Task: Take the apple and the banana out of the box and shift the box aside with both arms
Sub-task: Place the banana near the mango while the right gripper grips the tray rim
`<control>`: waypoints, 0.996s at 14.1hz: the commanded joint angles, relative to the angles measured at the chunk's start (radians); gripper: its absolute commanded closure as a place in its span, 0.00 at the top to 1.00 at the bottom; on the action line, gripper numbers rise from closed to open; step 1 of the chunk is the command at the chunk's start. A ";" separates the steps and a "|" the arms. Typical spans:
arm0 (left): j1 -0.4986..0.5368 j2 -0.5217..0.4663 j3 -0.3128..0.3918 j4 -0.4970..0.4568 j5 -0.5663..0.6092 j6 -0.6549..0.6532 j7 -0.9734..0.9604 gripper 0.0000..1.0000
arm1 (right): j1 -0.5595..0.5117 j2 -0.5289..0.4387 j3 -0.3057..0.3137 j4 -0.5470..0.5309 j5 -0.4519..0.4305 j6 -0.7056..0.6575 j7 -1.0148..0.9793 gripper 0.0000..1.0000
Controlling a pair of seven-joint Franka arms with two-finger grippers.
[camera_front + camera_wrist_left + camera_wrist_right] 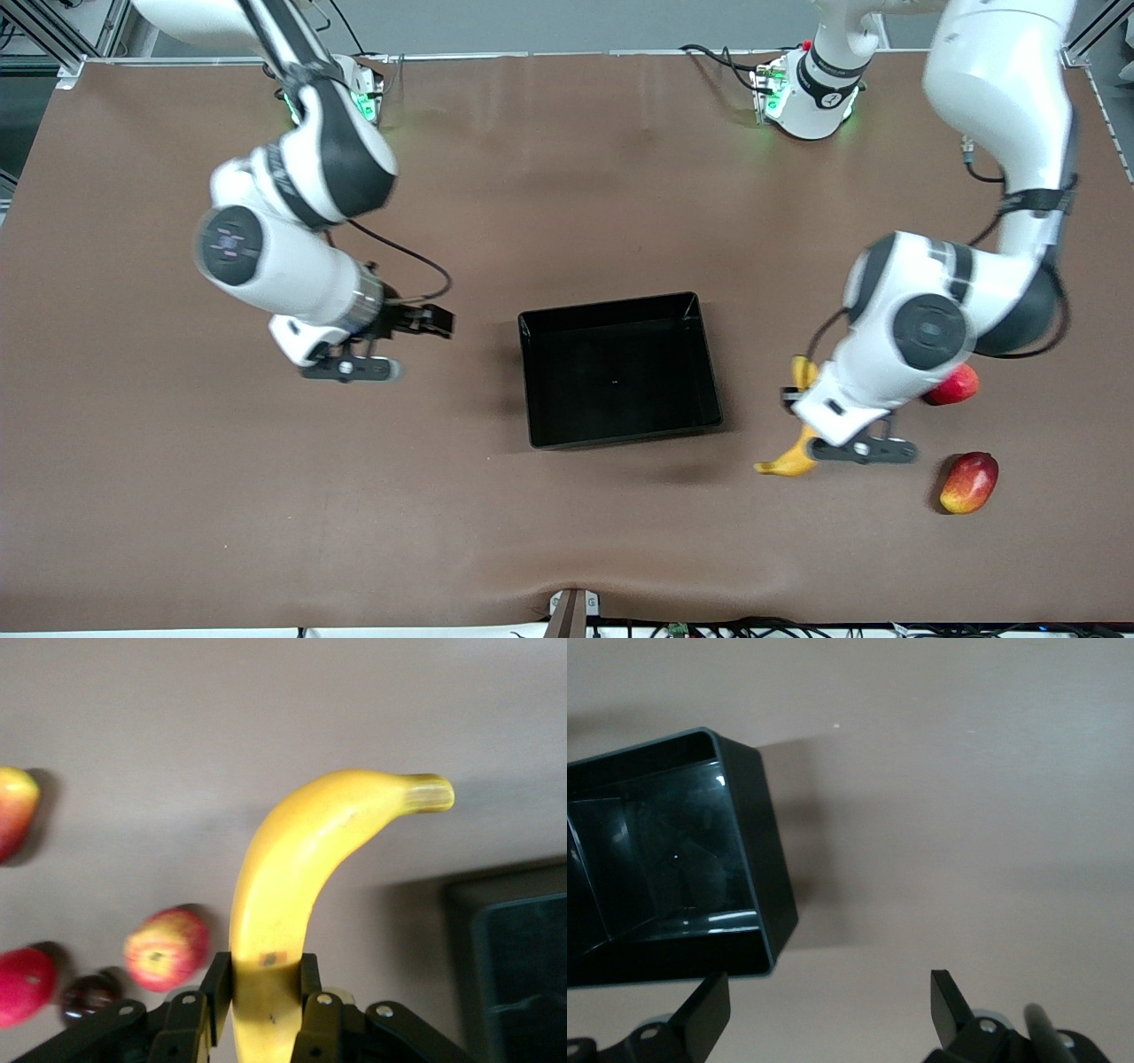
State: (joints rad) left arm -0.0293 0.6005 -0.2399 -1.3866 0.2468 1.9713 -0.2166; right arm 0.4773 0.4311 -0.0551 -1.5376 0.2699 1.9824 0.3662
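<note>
The black box point(620, 368) sits open and empty mid-table; its corner also shows in the right wrist view point(757, 859) and an edge in the left wrist view point(523, 957). My left gripper point(802, 409) point(263, 973) is shut on the yellow banana point(787, 462) point(301, 859) near one end, over the table beside the box toward the left arm's end. The streaked apple point(166, 948) lies on the table beside it; the left arm hides it in the front view. My right gripper point(436, 321) point(828, 992) is open and empty, over the table beside the box toward the right arm's end.
An oblong red-yellow mango point(968, 481) point(13, 806) lies nearer the front camera than the left arm. A red fruit point(955, 385) peeks from under that arm. The left wrist view also shows a plain red fruit point(22, 985) and a dark purple one point(87, 995).
</note>
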 commanded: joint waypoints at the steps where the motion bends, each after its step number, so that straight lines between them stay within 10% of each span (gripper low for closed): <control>1: 0.093 0.004 -0.004 -0.022 0.047 0.026 0.156 0.00 | 0.062 0.089 -0.012 0.028 0.022 0.087 0.014 1.00; 8: 0.213 0.126 -0.001 -0.020 0.165 0.216 0.238 0.00 | 0.147 0.277 -0.014 0.146 0.005 0.239 0.059 0.84; 10: 0.229 0.157 -0.001 -0.020 0.190 0.248 0.243 0.00 | 0.159 0.308 -0.015 0.146 -0.004 0.277 0.053 0.54; 14: 0.241 0.212 -0.001 -0.020 0.192 0.273 0.244 0.00 | 0.165 0.336 -0.014 0.142 -0.075 0.311 0.057 0.25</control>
State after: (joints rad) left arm 0.2028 0.7957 -0.2328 -1.4091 0.4125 2.2312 0.0191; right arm 0.6306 0.7448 -0.0576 -1.4240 0.2281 2.2940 0.4111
